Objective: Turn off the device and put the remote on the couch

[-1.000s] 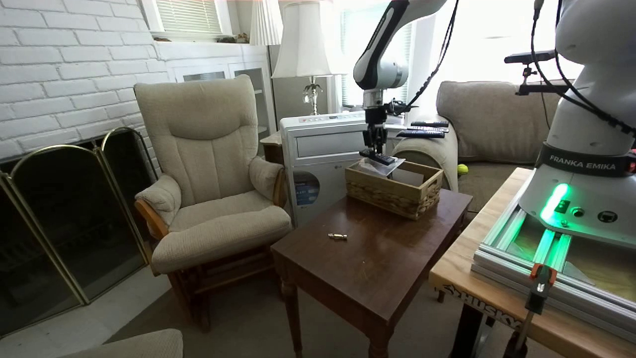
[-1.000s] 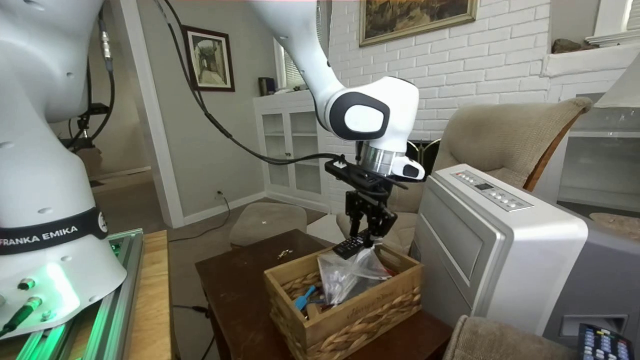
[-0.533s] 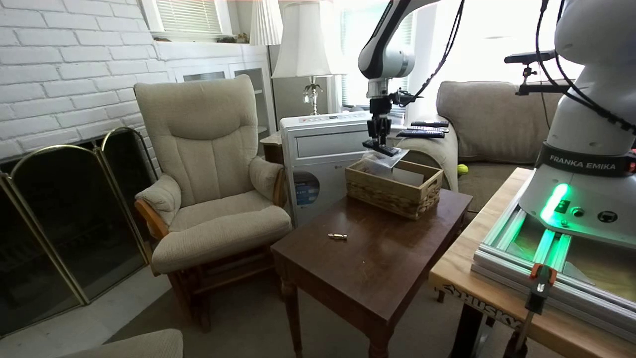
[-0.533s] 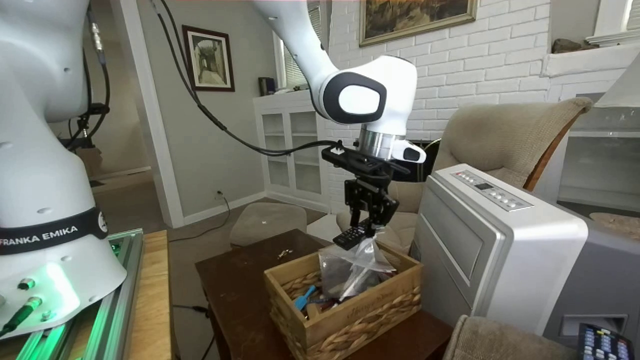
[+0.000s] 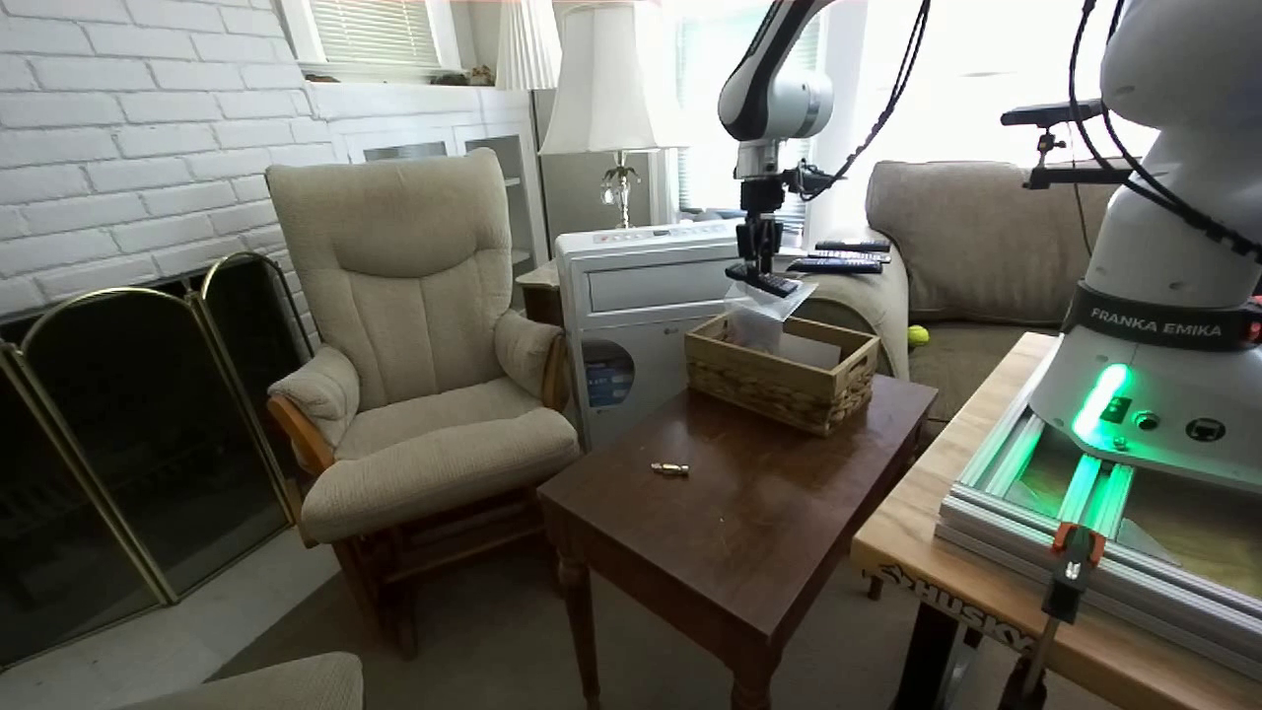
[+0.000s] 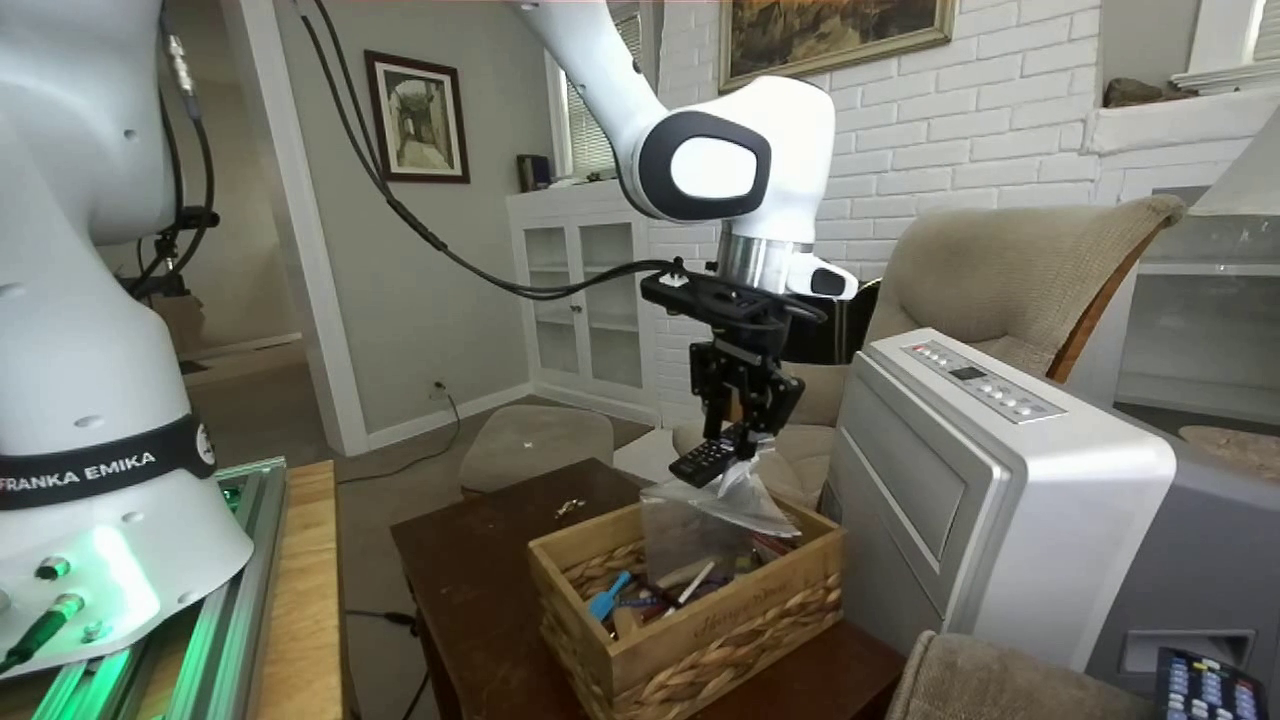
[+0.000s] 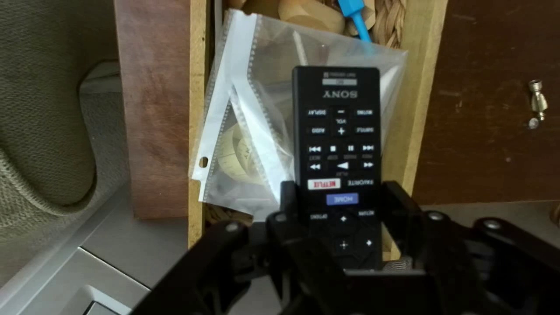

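Note:
My gripper is shut on a black Sony remote, above the basket. Its fingers press the remote's long sides in the wrist view. The remote also shows in both exterior views. A clear plastic bag hangs from the fingertips under the remote, its lower part inside the basket. The beige-tan couch is behind at right; its arm shows in an exterior view. A white-silver appliance, likely the device, has a control panel on top.
A wooden wicker basket with small items stands on the brown table. A brass piece lies on the table. Several remotes lie on the couch arm. A cream armchair and a lamp stand nearby.
My gripper has risen with the remote and drifted slightly toward the couch. The plastic bag has come up with it, partly out of the basket.

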